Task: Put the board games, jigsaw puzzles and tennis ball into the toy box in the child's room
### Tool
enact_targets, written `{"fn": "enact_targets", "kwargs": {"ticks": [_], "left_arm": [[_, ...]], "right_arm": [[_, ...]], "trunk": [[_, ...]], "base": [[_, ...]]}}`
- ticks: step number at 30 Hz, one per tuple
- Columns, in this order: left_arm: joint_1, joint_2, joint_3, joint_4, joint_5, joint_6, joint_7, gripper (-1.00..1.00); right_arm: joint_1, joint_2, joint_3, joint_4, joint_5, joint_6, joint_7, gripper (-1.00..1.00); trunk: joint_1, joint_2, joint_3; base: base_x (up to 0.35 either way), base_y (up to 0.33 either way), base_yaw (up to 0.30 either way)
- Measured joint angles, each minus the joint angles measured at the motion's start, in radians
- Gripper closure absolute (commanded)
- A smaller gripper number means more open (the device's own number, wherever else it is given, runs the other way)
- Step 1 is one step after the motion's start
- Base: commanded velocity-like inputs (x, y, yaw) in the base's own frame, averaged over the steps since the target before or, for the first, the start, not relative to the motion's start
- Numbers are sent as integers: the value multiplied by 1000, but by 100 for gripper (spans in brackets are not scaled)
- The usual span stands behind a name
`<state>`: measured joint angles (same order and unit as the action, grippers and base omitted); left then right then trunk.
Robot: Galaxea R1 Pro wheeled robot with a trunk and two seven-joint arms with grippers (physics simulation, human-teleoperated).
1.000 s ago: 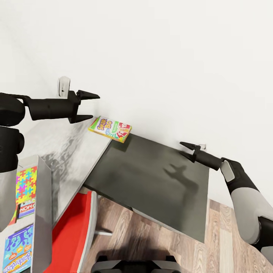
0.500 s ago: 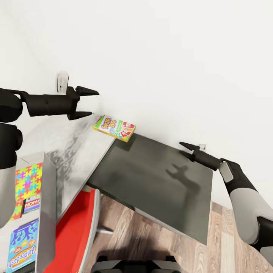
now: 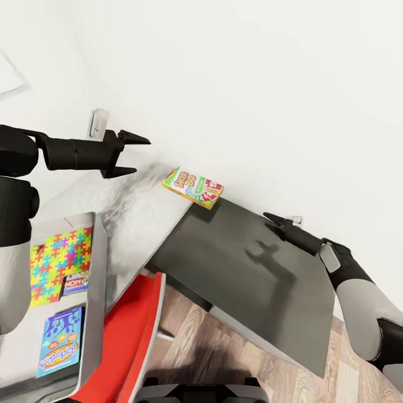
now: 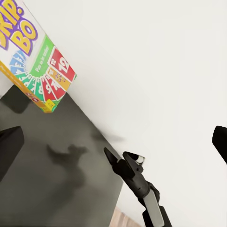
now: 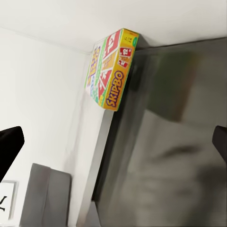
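One board game [image 3: 193,188], a white, yellow and green SKIP BO box [image 4: 33,56], lies flat against the wall where the table's pale speckled top [image 3: 140,210] meets its dark top [image 3: 246,274]. My left gripper [image 3: 141,155] hangs open and empty above the pale top, to the left of the box. My right gripper [image 3: 268,219] hovers open over the dark top's far edge, to the right of the box [image 5: 111,71]. The grey translucent toy box [image 3: 94,268] stands at the lower left. A jigsaw puzzle [image 3: 56,262] lies inside it.
A Monopoly box [image 3: 75,283] and a blue Balderdash box [image 3: 59,340] also lie in the bin. A red chair [image 3: 131,336] is tucked under the table's near edge. A wall socket [image 3: 99,123] sits behind the left arm. Wood-plank floor [image 3: 224,358] shows below.
The whole view has swung, so the table and the SKIP BO box sit further right and more of the toy box shows. Both grippers stay open and hold nothing.
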<state>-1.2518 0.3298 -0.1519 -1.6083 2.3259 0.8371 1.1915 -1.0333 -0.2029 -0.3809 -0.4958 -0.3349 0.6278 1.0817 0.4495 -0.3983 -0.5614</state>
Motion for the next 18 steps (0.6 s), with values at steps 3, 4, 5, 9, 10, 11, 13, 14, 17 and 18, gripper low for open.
{"fn": "enact_targets", "kwargs": {"ticks": [3, 4, 5, 9, 10, 11, 13, 14, 17, 18], "left_arm": [[6, -9, -5, 0, 1, -16, 10, -100], [6, -9, -5, 0, 1, -16, 10, -100], [10, -12, -10, 0, 2, -26, 12, -100], [23, -18, -33, 0, 3, -63, 18, -100], [26, -20, -41, 0, 3, -74, 19, -100], [27, -21, -49, 0, 4, -83, 20, -100], [27, -22, -56, 0, 4, -91, 21, -100], [27, -23, -61, 0, 5, -98, 22, -100], [24, -23, -69, 0, 8, -107, 23, -100], [21, -23, -72, 0, 10, -110, 24, -100]], "right_arm": [[0, -1, -1, 8, -1, -20, 3, -100], [0, -1, -1, 8, -1, -20, 3, -100], [0, -1, -1, 10, -1, -25, 3, -100], [0, -3, -2, 13, -2, -35, 5, -100], [0, -4, -2, 14, -2, -38, 5, -100], [0, -5, -2, 14, -3, -40, 5, -100], [0, -5, -2, 15, -3, -41, 5, -100], [0, -6, -2, 15, -3, -42, 5, -100], [0, -6, -2, 15, -4, -44, 6, -100], [0, -5, -2, 15, -4, -44, 6, -100]], "trunk": [[0, 0, 0], [0, 0, 0], [0, 0, 0], [0, 0, 0], [0, 0, 0], [0, 0, 0], [0, 0, 0], [0, 0, 0], [0, 0, 0], [0, 0, 0]], "base": [[0, 0, 102], [0, 0, 76], [0, 0, 60], [0, 0, 39], [0, 0, 25], [0, 0, 25], [0, 0, 18], [0, 0, 13], [0, 0, 9], [0, 0, 6]]}}
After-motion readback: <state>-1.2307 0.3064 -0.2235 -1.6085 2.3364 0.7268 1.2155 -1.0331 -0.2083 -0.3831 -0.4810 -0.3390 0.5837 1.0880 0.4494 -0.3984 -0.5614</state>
